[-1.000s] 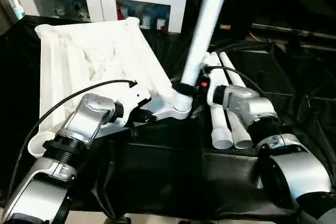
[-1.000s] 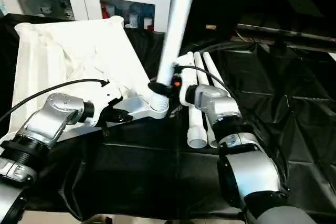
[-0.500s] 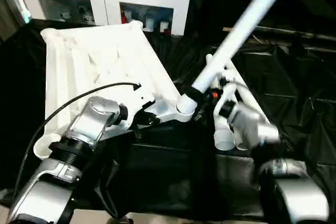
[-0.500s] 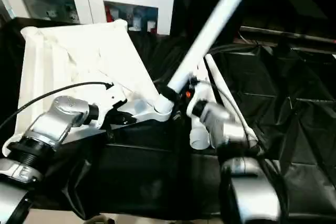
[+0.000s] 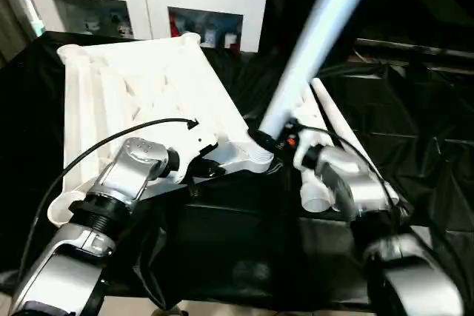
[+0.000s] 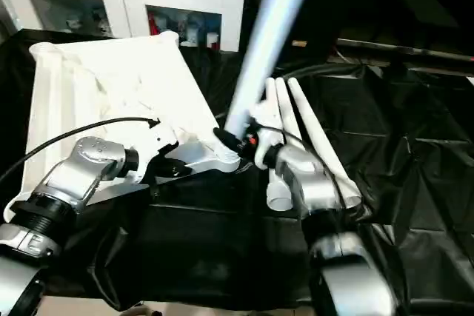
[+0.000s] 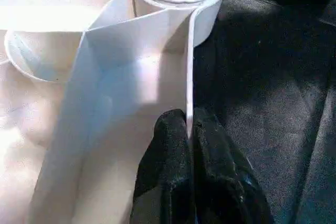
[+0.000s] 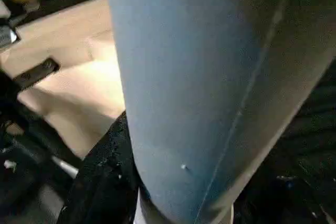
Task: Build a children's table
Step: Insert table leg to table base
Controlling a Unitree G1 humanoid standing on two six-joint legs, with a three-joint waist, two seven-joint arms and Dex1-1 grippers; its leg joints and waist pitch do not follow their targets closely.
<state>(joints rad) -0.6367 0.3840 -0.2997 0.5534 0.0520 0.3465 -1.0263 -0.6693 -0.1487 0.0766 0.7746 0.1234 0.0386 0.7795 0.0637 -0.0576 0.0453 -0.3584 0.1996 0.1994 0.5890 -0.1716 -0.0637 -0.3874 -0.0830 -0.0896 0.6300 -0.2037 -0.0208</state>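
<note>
One table top (image 5: 141, 94). Four legs: one (image 5: 315, 42) gripped by right gripper (image 5: 278, 138), three loose (image 5: 326, 138). Left gripper (image 7: 188, 129) jaws pinch top's rib.

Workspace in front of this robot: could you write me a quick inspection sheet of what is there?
Surface: bench draped in crinkled black sheeting.
Job's things: white plastic tabletop lies ribbed underside up; one long white tube leg stands tilted at the near corner socket; three spare white tube legs lie beside it on the sheeting.
Clutter: nothing seen.
Grippers: left gripper pinches a thin wall of the tabletop near that socket; right gripper grips the tilted leg low down.
Cables: black cable arcs over the left forearm; another loops above the right wrist.
Surroundings: white cabinet with glass doors behind, small items inside.
</note>
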